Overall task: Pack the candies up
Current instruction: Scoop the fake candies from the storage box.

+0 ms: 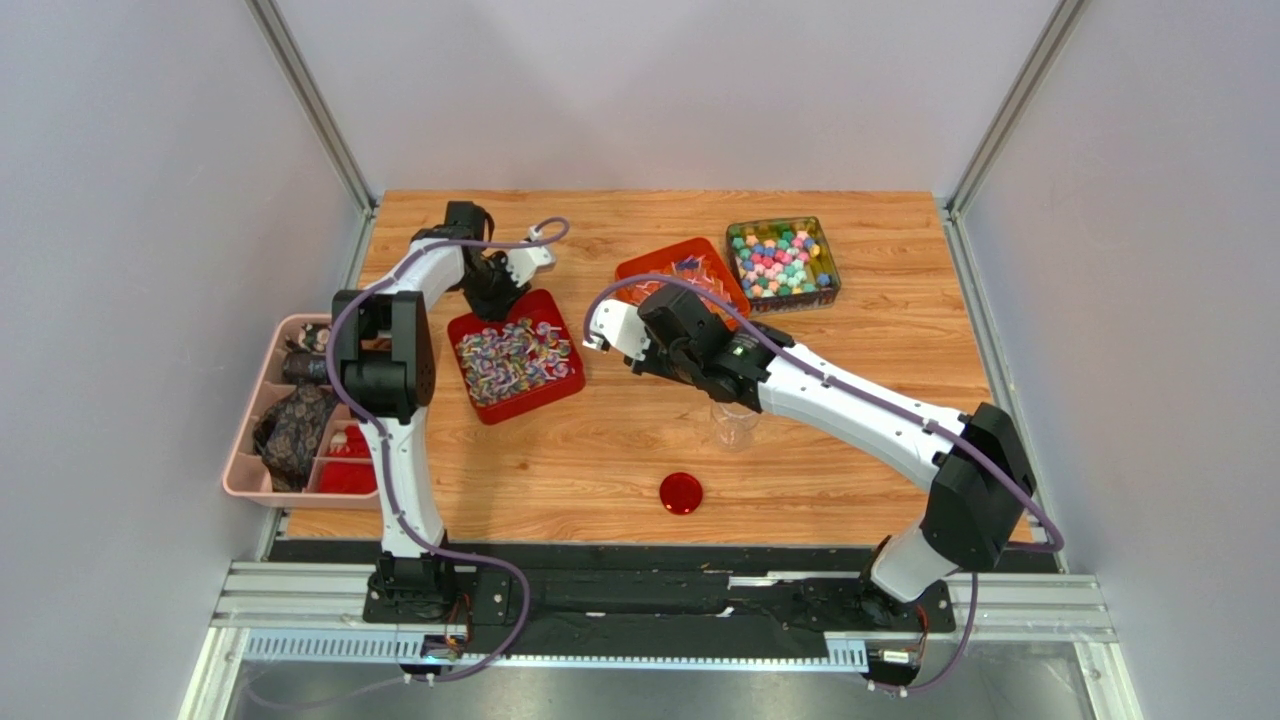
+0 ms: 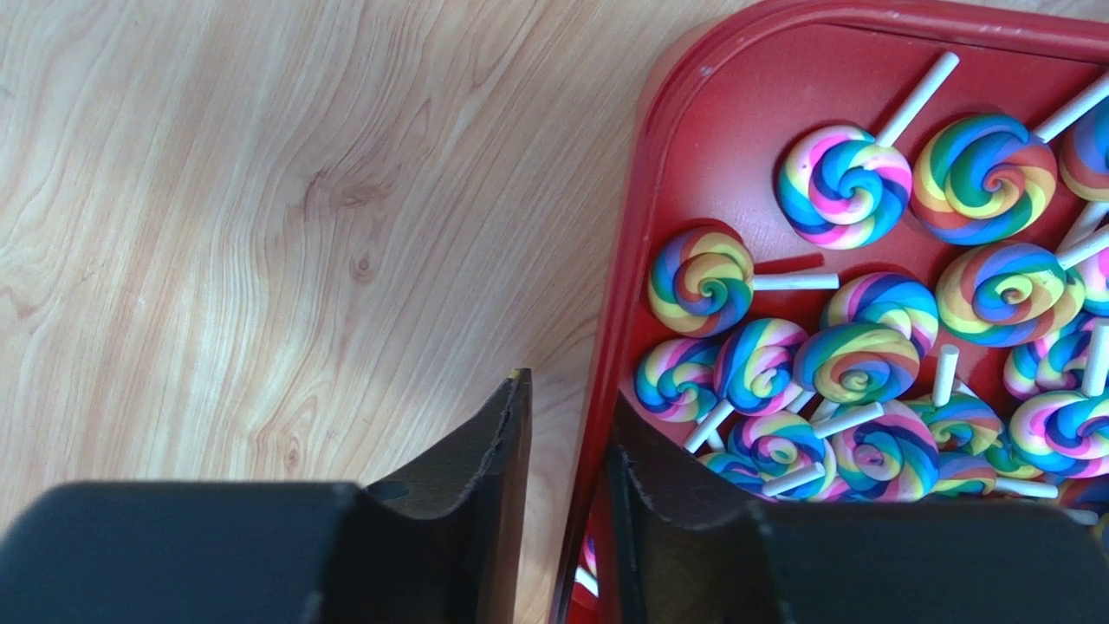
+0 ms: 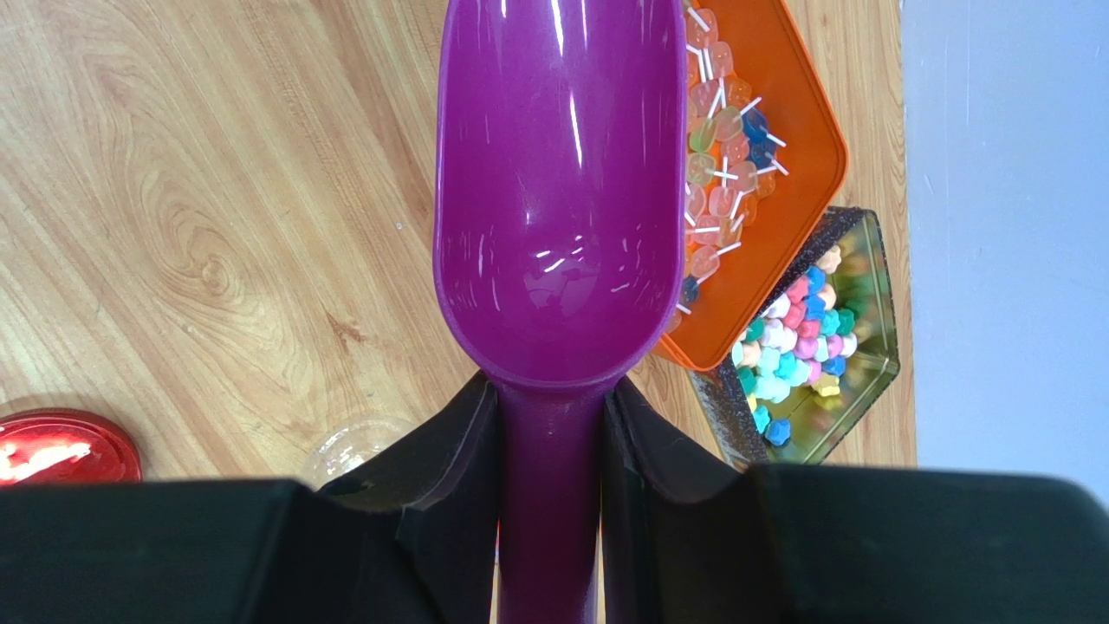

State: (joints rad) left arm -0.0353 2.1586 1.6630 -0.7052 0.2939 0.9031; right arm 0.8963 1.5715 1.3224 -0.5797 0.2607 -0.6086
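The candies (image 1: pixel 780 263) are small pink, blue, mint and white sweets in an open metal tin (image 1: pixel 825 258) at the back right. They also show in the right wrist view (image 3: pixel 797 336). My right gripper (image 3: pixel 549 390) is shut on the handle of an empty purple scoop (image 3: pixel 562 195), held above the table beside an orange tray. In the top view the right gripper (image 1: pixel 657 324) is in front of that tray. My left gripper (image 2: pixel 569 397) is narrowly open, its jaws astride the rim of a red tray (image 2: pixel 651 195) of swirl lollipops (image 2: pixel 846 182).
The orange tray (image 1: pixel 657 264) holds small lollipops. A clear cup (image 1: pixel 732 425) stands under the right arm and a round red lid (image 1: pixel 681 492) lies near the front. The red lollipop tray (image 1: pixel 558 389) sits left of centre. A pink bin (image 1: pixel 245 435) hangs off the left edge.
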